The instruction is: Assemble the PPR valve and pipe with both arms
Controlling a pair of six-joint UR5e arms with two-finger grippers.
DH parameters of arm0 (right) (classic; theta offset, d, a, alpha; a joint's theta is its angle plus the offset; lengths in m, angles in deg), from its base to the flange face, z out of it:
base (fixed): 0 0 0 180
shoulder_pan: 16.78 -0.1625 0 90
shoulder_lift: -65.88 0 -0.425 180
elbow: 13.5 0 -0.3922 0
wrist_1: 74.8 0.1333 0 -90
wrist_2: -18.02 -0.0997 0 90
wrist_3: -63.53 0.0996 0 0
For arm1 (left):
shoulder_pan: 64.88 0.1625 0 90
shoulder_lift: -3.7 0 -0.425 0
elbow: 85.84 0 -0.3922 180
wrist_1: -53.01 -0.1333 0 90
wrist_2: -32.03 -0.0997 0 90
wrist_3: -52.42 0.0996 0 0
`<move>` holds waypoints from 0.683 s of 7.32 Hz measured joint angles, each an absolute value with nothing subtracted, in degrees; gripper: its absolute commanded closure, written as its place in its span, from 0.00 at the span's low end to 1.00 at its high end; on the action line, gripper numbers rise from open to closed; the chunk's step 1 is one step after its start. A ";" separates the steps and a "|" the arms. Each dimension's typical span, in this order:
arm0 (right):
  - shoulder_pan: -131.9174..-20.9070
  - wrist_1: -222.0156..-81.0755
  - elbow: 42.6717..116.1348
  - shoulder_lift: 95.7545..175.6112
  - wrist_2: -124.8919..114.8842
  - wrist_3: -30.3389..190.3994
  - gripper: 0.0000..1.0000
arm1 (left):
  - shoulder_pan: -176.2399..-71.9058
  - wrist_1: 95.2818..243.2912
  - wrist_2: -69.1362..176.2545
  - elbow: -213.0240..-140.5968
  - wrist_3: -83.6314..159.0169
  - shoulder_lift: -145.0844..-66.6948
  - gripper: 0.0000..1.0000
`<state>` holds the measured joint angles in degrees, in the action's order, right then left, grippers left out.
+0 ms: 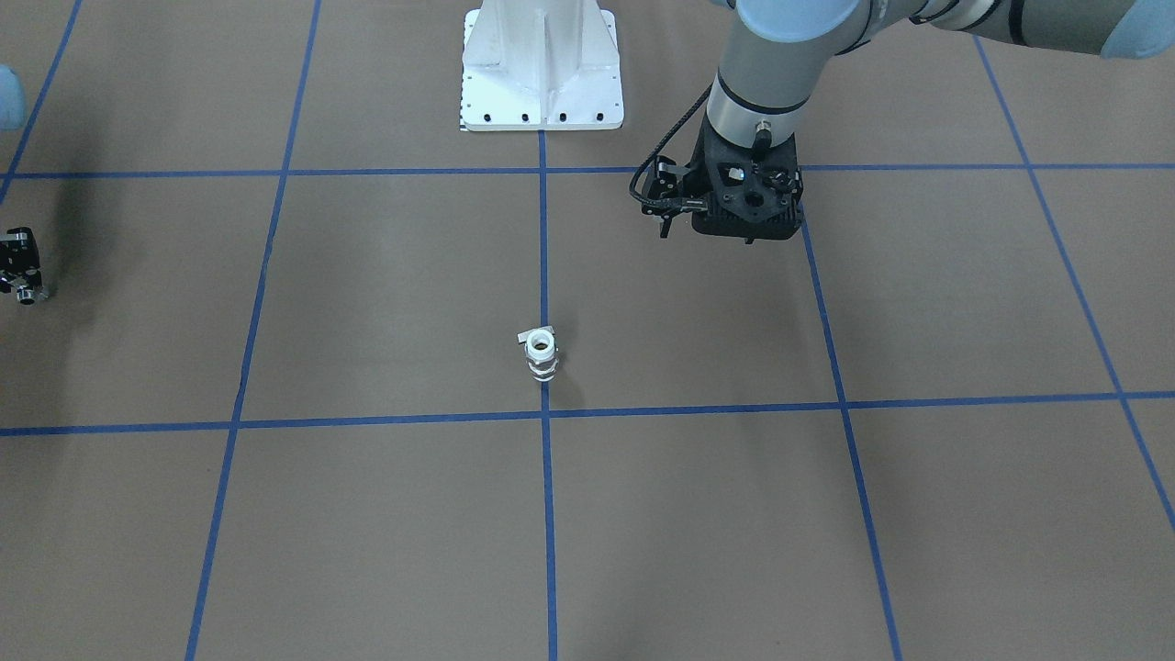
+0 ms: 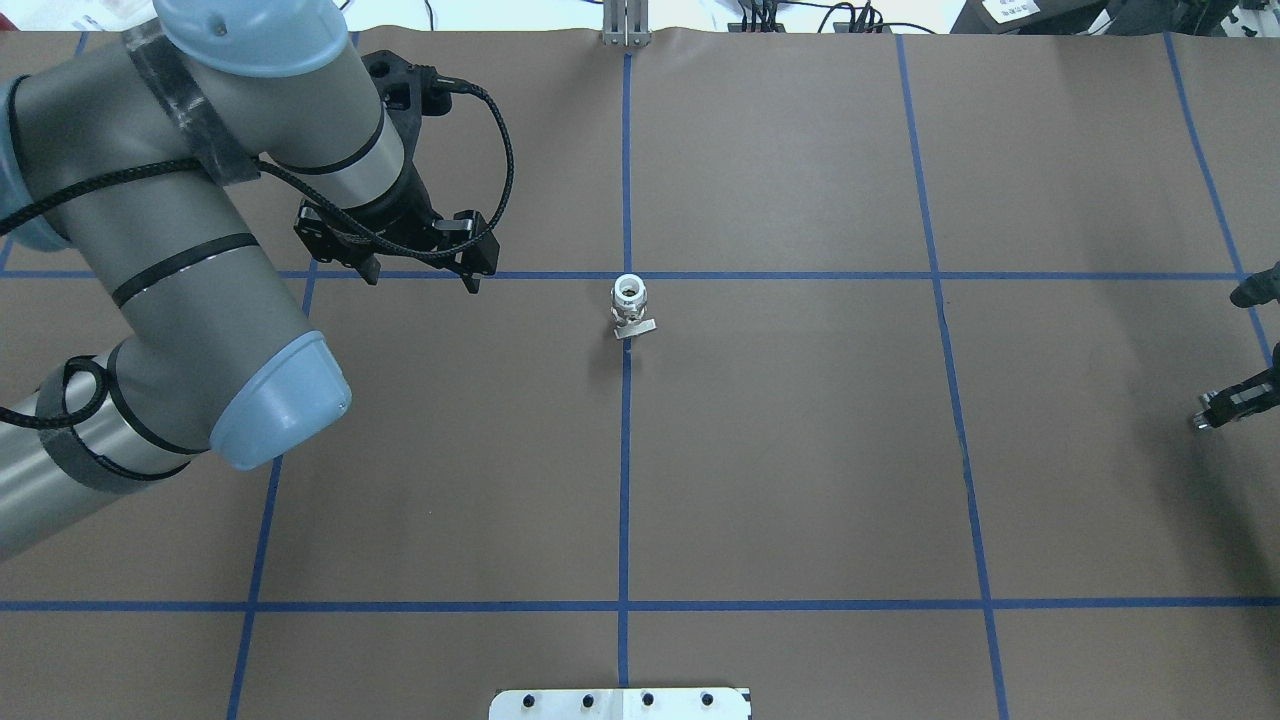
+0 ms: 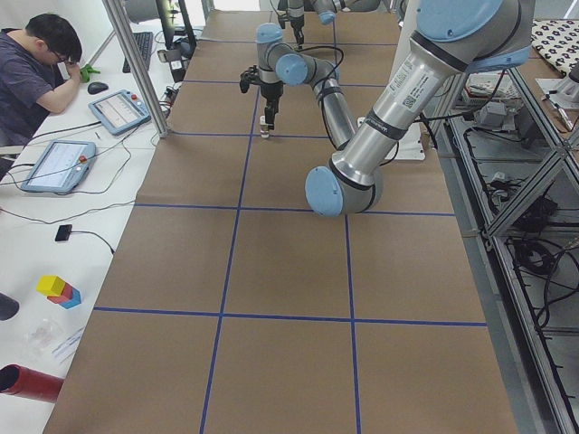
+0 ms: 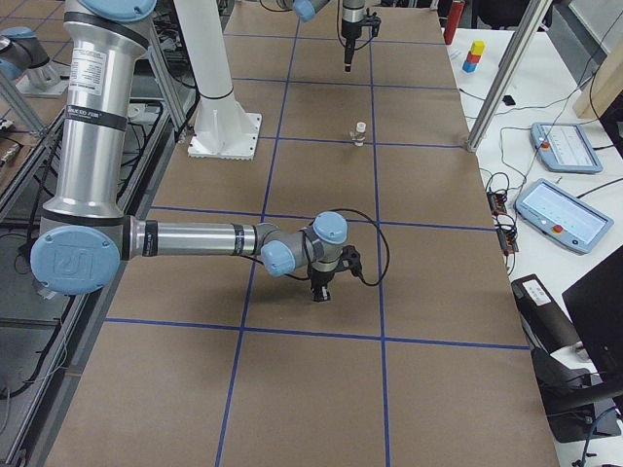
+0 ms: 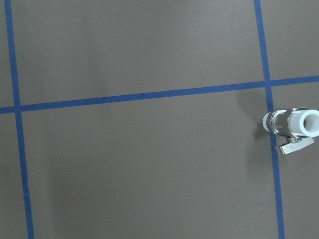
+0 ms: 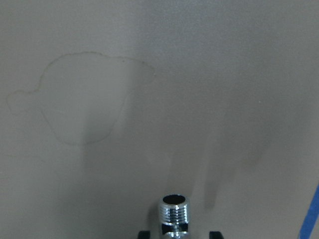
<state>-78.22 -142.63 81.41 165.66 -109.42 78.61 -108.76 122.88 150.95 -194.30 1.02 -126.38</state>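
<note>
One valve [image 2: 629, 300] stands upright on the counter [image 2: 800, 450], bore up, well apart from the spread left fingers [image 2: 470, 280]. The right fingers [image 2: 1228, 406] are closing around one pipe [image 6: 174, 215], thread pointing forward.

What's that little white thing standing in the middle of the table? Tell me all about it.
The PPR valve is a stubby white plastic-looking cylinder with an open round top end, a silvery metal middle band and a small flat lever tab on its side. It stands upright on a blue tape line on the brown table, nothing else touching it.
</note>
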 measured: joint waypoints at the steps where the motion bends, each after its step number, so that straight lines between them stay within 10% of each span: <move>1: -78.31 -142.68 81.71 165.59 -109.73 78.11 1.00 | -108.74 122.88 150.95 -194.31 0.94 -126.33 0.00; 5: -84.87 -155.16 86.54 157.96 -117.38 77.77 1.00 | -108.92 123.12 150.67 -195.47 1.74 -124.78 0.00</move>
<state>-84.87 -155.16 86.54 157.96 -117.38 77.77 -108.92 123.12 150.67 -195.47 1.74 -124.78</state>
